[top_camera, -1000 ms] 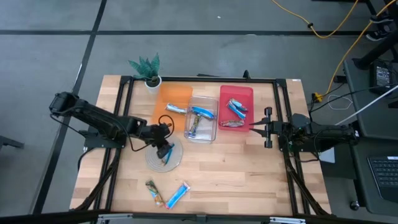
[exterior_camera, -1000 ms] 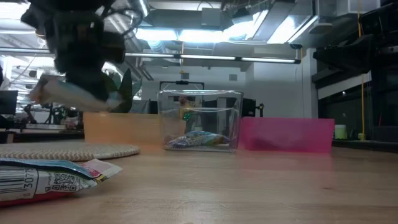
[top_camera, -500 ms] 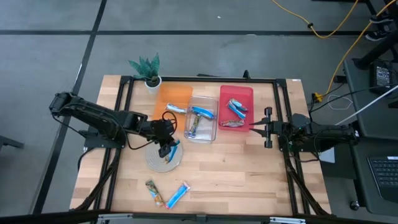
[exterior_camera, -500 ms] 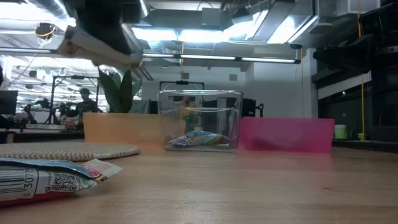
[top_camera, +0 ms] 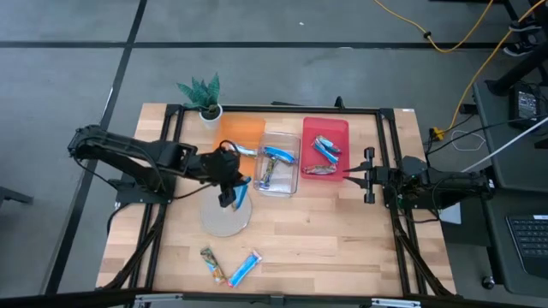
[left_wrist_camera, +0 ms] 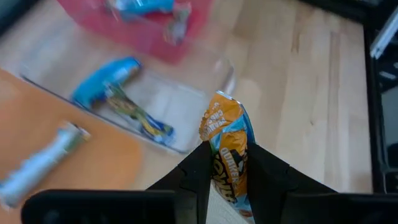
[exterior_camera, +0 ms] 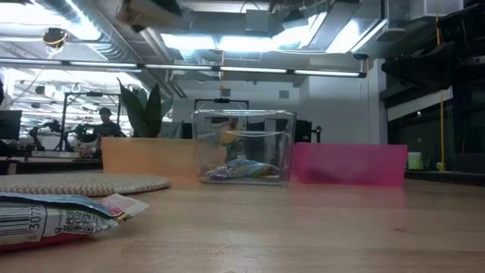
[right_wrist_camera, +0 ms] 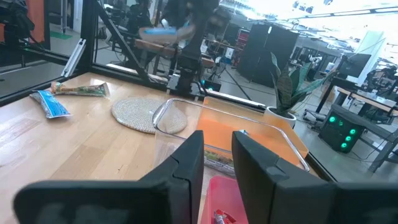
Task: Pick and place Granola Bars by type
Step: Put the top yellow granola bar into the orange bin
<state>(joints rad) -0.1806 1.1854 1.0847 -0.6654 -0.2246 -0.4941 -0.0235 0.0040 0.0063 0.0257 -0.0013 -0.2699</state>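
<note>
- Foil-wrapped and light, the granola bar held by the left gripper should weigh almost nothing; its slick wrapper crinkles and can slide, so a pinch across the middle of its length looks safest.
- Left gripper fingers are clamped around the middle of that bar; part of the bar sticks out past the fingertips, toward the bins.
- From above, the left gripper hangs above the table between the round mat and the clear bin, just beside the orange bin.
- Its wrapper shows orange-tan and blue print; which type it counts as is hard to tell, since the wrist view is blurred.
- Sorted bars already lie in the bins: one silver-looking bar in the orange bin, blue ones in the clear bin and in the red bin.
- Two more bars wait near the table's front edge: a tan one and a blue one.
- Right gripper waits beside the red bin, its fingers spread apart and carrying nothing.
</note>
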